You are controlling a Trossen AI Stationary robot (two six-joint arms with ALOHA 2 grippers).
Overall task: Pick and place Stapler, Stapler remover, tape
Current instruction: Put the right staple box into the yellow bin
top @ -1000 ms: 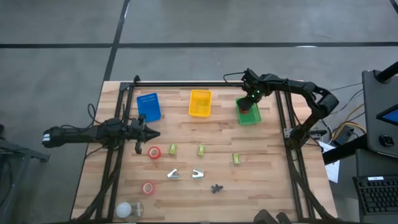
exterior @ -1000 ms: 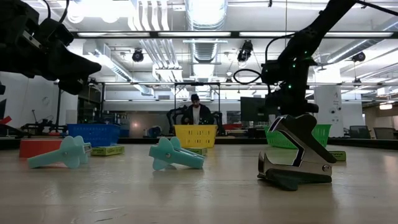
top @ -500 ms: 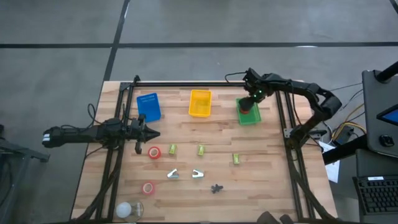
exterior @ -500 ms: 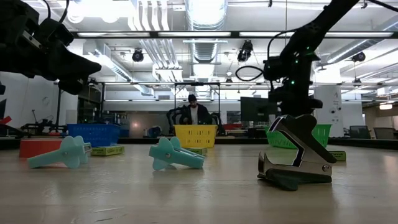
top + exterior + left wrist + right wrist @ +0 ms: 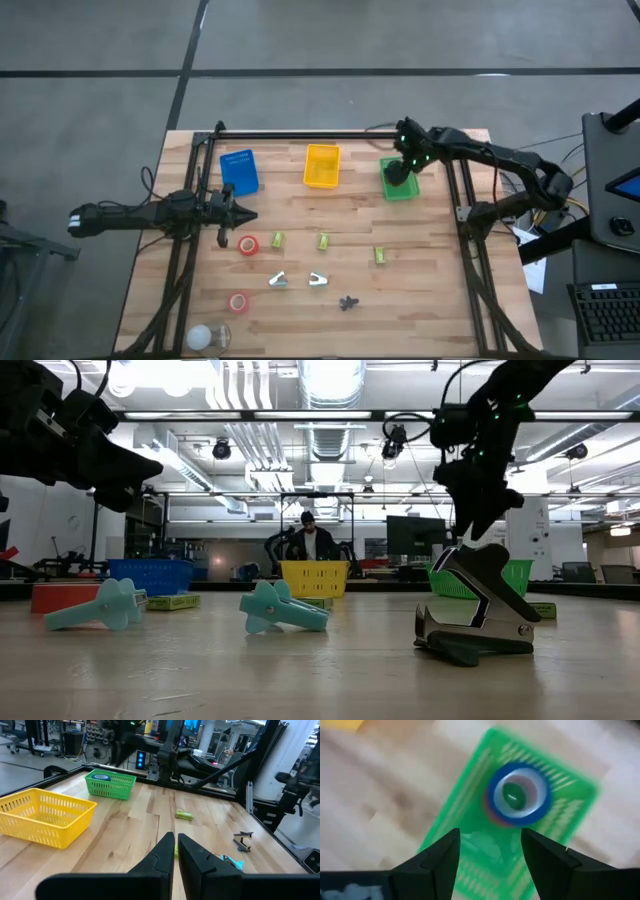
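Tape roll (image 5: 517,795), blue-rimmed, sits inside the green basket (image 5: 399,180) at the upper right of the overhead frame, and the right gripper (image 5: 490,851) hangs directly over it, fingers spread apart with nothing between them. Two red tape rolls, one (image 5: 248,244) left of centre and one (image 5: 238,302) lower down, lie on the wooden table (image 5: 430,290). The staple remover (image 5: 478,605) fills the right of the table-level frame; two teal ones (image 5: 284,608) lie to its left. The yellow basket (image 5: 322,165) and blue basket (image 5: 239,172) line the table's upper edge. The left gripper (image 5: 176,851) waits at mid-left, fingers pressed together, empty.
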